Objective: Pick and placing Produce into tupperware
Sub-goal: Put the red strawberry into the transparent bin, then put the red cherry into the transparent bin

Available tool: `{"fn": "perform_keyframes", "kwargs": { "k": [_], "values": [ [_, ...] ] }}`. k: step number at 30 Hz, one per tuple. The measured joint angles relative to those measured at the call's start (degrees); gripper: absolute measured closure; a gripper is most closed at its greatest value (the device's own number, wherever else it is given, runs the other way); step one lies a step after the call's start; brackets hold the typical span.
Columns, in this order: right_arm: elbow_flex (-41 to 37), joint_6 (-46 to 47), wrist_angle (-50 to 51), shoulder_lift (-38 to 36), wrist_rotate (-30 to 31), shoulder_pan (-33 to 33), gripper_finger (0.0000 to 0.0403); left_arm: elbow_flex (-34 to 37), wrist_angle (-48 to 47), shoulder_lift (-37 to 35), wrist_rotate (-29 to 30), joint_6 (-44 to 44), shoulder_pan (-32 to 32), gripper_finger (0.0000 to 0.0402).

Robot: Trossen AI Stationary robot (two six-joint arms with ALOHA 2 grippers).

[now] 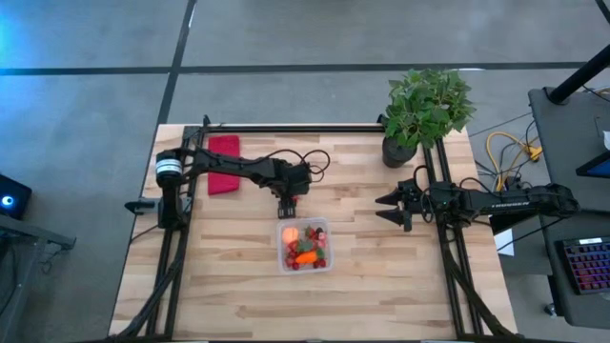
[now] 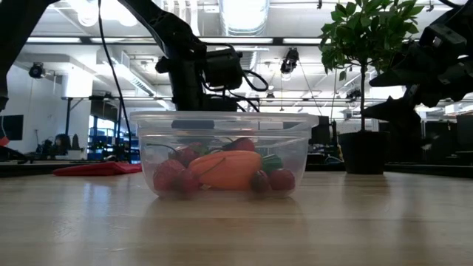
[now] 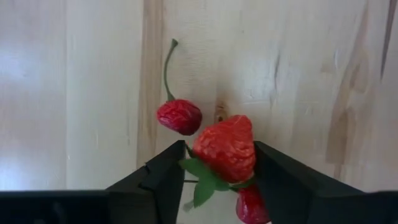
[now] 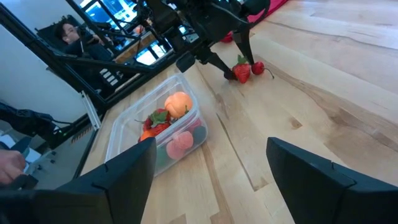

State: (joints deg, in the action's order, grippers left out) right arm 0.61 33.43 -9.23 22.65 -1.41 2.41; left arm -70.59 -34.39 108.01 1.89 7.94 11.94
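A clear tupperware sits near the table's middle and holds an orange carrot, a pale orange fruit and red berries. Just beyond its far side a red strawberry lies on the wood, with my left gripper closing on it. A red cherry with a green stem lies beside it, and another red piece shows under the fingers. My right gripper hovers open at the right, holding nothing. My left gripper has the strawberry between its two fingers, one on each side of the red body, near its leafy end. The fingers come steeply from above, pointing down. In the right wrist view the strawberry rests on the table between the fingertips.
A red cloth lies at the far left under the left arm. A green potted plant stands at the far right corner. Bare wood stretches along the near side of the tupperware.
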Motion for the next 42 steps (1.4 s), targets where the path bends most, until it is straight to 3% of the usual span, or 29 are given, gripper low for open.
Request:
{"fn": "perform_keyframes", "kwargs": {
  "k": [7, 16, 22, 25, 34, 42],
  "values": [
    [-0.01, 0.00, 0.00, 0.00, 0.00, -0.01, 0.0112, 0.00, -0.09, -0.22, -0.02, 0.00, 0.09, 0.0273],
    [-0.01, 0.00, -0.01, -0.02, 0.00, 0.01, 0.0107, -2.84, -6.24, -8.39, -0.15, -0.24, -0.73, 0.0276],
    [0.01, 0.00, 0.04, 0.00, 0.00, 0.01, 0.0112, -3.40, -6.31, -17.39, -14.39, -6.70, -3.04, 0.0277],
    [0.01, 0.00, 0.02, -0.01, 0.00, 0.01, 0.0110, -3.10, -6.96, -19.13, -18.50, -10.70, -5.25, 0.0277],
    [0.00, 0.00, 0.02, 0.00, 0.01, -0.01, 0.0109, -2.89, -4.38, -15.32, -19.15, -23.79, -13.53, 0.0229],
    [0.00, 0.00, 0.02, 0.00, 0.00, 0.00, 0.0109, -3.93, -5.52, -13.66, -18.81, -30.10, -14.51, 0.0176]
  ]
}}
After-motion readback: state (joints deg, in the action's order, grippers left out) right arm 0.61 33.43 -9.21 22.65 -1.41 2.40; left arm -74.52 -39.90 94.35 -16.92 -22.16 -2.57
